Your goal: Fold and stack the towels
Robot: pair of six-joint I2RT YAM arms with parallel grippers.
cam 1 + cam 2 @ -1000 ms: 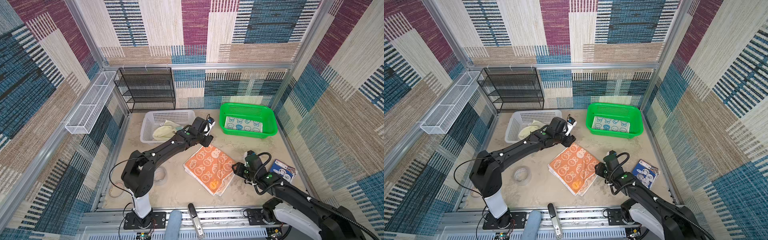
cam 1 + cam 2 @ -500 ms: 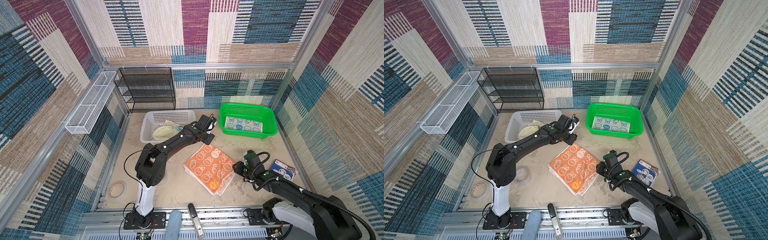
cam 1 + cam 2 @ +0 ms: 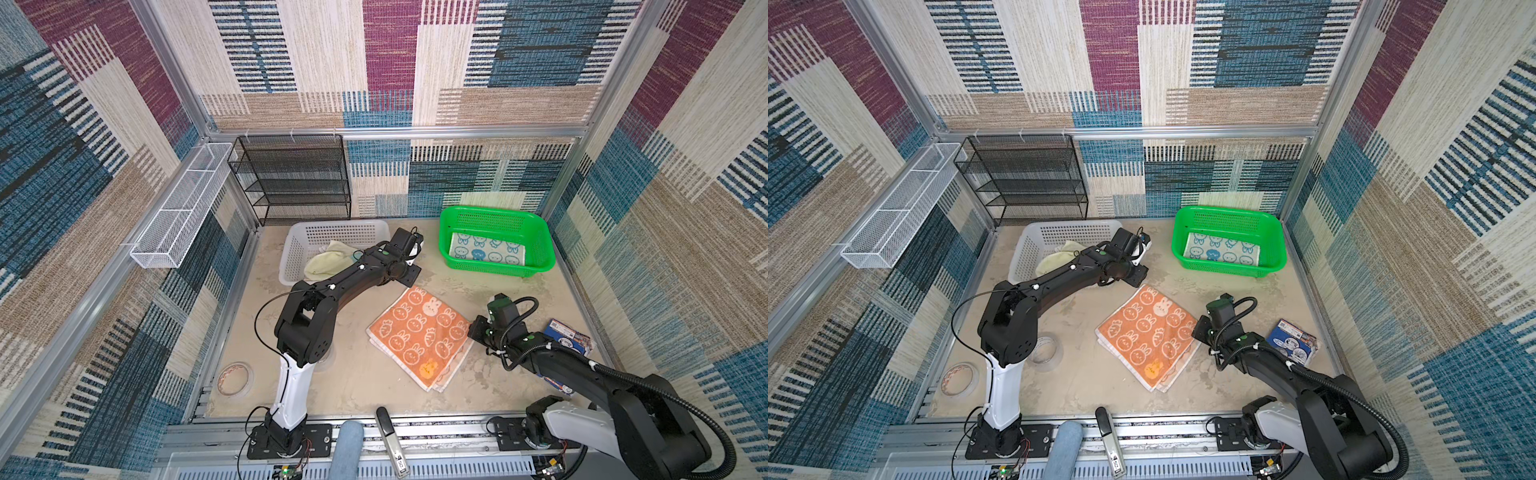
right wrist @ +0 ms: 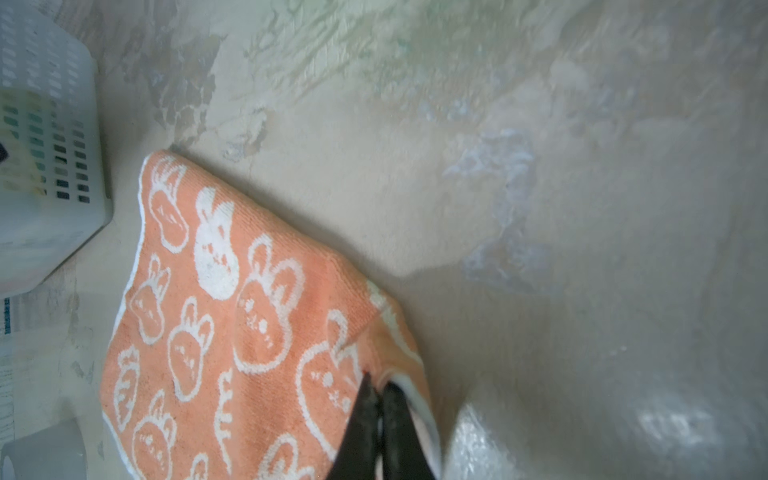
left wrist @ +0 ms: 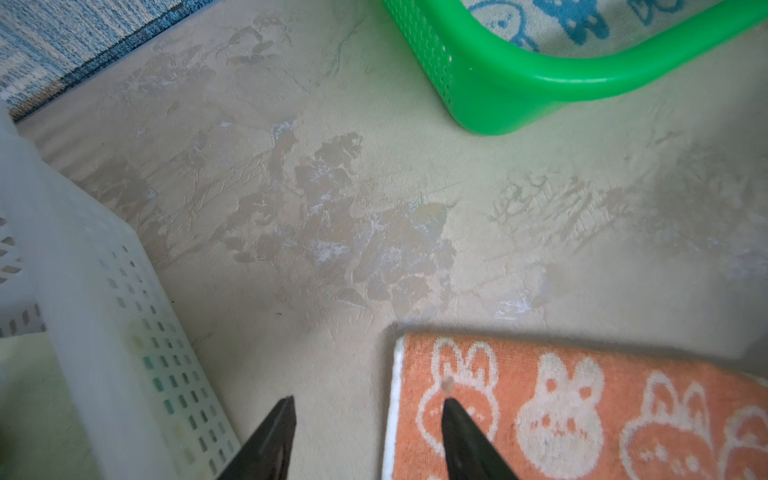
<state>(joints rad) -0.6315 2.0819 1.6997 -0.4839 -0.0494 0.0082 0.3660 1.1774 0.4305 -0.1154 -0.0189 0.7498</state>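
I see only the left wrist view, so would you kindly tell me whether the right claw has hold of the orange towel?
Observer: Yes, the right claw is shut on a corner of the orange towel.
Operator: Thank you. What is inside the white basket?
Observer: A pale yellow towel lies crumpled in it.
Operator: Is anything lying near the front left corner of the table?
Observer: A roll of tape lies flat there, seen in both top views.

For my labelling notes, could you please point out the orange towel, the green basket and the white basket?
orange towel (image 3: 419, 336): a top view, middle of its printed face.
green basket (image 3: 498, 269): a top view, near wall.
white basket (image 3: 336, 237): a top view, far wall.
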